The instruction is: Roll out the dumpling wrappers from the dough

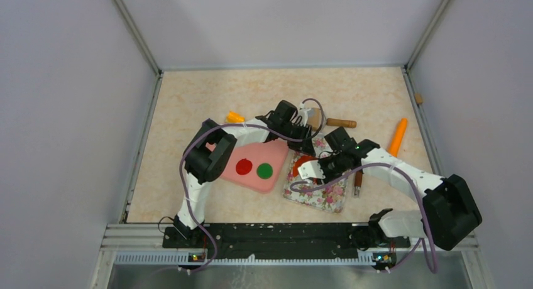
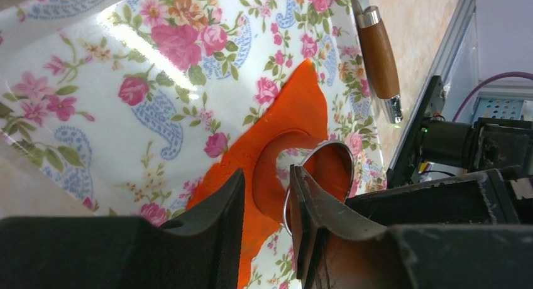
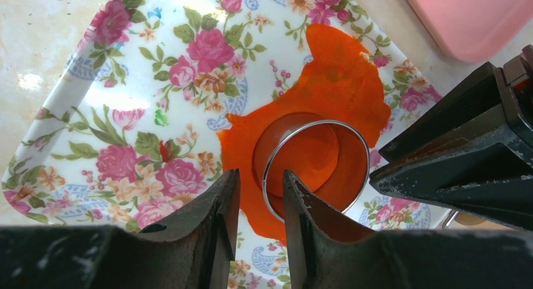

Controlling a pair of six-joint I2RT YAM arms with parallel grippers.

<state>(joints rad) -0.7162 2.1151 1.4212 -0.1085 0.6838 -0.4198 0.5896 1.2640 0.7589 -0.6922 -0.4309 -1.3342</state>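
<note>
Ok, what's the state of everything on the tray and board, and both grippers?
dough: flattened on floral tray
ring cutter: upright, pressed into dough
left gripper: jaws apart around cutter's wall, grip unclear
right gripper: likewise
red wrapper, green wrapper: flat on pink board

Left pincer (image 2: 267,171) and right pincer (image 3: 261,173) close together, jaws slightly parted.

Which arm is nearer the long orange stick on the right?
Right. The right arm runs just in front of the orange stick; the left arm is beyond the floral tray, farther off.
</note>
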